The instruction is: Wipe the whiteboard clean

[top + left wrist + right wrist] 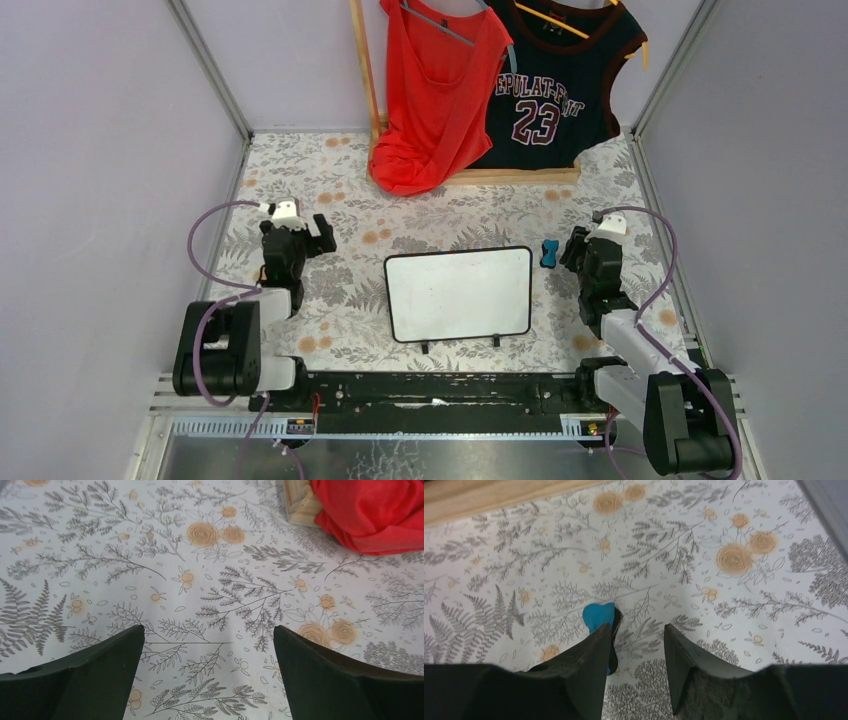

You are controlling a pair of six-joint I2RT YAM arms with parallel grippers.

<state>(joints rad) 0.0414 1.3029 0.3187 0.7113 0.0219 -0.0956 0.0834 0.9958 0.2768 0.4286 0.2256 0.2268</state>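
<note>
Whiteboard (458, 295) first: we find it lying at the middle of the floral tablecloth (350, 215), between the two arms, its two small black feet toward the arm bases and its framed surface plain white. Just beside the whiteboard's far right corner we see a small blue eraser (548, 253), apart from the frame. The right gripper (574, 250) sits just to the right of that eraser. In its wrist view the right gripper's fingers (589, 670) stand apart with only cloth showing in the gap, and the eraser pokes out from behind the left-hand finger; we cannot tell if they touch. The left gripper (322, 235) hangs well to the left of the board, spread wide over bare cloth. At the far edge, a red top (435, 90) and a dark jersey (555, 80) hang on a wooden rack (520, 176).
</note>
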